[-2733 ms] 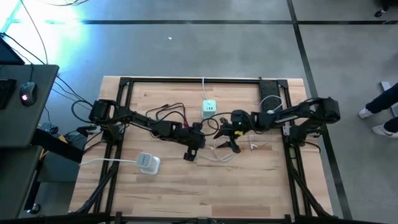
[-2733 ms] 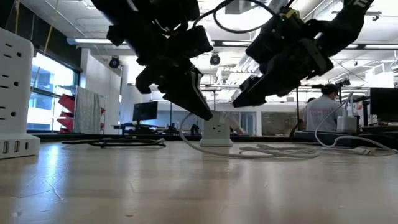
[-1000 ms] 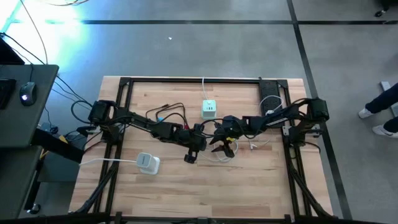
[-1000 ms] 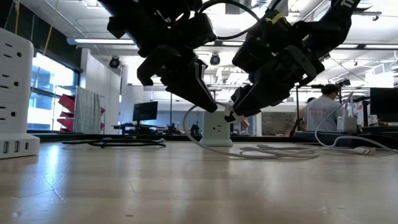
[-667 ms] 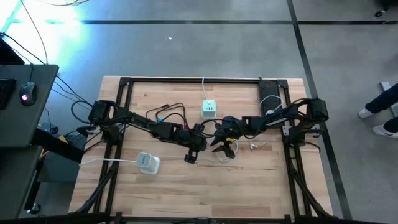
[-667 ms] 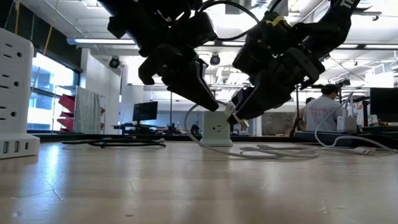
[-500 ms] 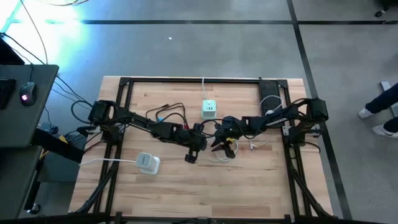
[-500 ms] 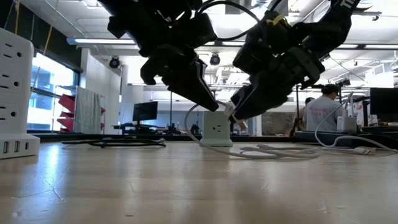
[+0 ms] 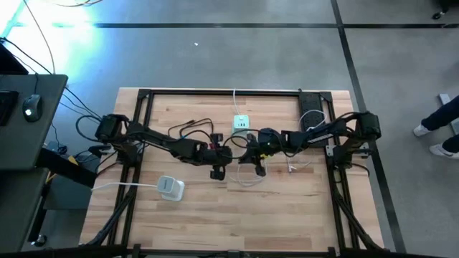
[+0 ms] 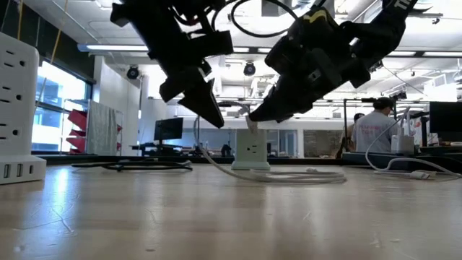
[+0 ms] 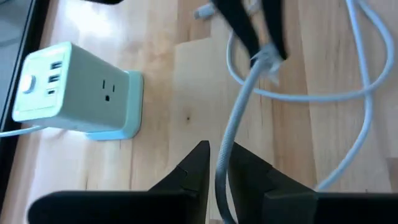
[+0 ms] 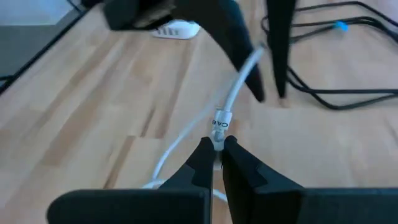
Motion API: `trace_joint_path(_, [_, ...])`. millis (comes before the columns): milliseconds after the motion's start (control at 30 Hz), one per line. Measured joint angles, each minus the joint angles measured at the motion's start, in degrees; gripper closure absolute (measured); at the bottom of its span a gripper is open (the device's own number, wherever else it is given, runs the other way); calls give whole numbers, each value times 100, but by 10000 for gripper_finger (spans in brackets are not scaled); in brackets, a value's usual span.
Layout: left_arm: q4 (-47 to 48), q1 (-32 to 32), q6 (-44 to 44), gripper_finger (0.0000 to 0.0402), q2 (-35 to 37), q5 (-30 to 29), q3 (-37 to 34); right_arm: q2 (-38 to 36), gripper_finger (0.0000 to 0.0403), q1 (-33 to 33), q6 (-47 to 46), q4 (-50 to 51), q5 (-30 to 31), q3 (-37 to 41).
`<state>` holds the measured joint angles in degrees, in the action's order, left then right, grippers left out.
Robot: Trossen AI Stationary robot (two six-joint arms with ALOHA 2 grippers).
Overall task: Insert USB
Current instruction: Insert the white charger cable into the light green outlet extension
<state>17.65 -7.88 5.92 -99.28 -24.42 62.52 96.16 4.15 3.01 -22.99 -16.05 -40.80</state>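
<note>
Right gripper (image 12: 216,152) clamped on white cable (image 12: 239,84); left gripper (image 11: 219,163) fingers slightly apart around it, near charger (image 11: 74,90).

Open-plan lab: monitors (image 10: 167,130), a seated person (image 10: 373,130) (background), ceiling striplights (image 10: 115,48).

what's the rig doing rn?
Both arms are over the middle of the table handling a white USB cable. The right end effector is shut on the cable near its plug end. The cable also runs between the left end effector's fingers. The small power cube sits just behind them; the plug isn't in it yet.
</note>
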Motion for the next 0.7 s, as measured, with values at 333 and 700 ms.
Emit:
trace_joint_path(333, [-145,-41,242,399,-18,-201,0,-4,400,-5,-153,175,847,0])
trace_joint_path(700, [-438,-166,1055,401,-18,302,0,-7,313,-93,749,549,85,4])
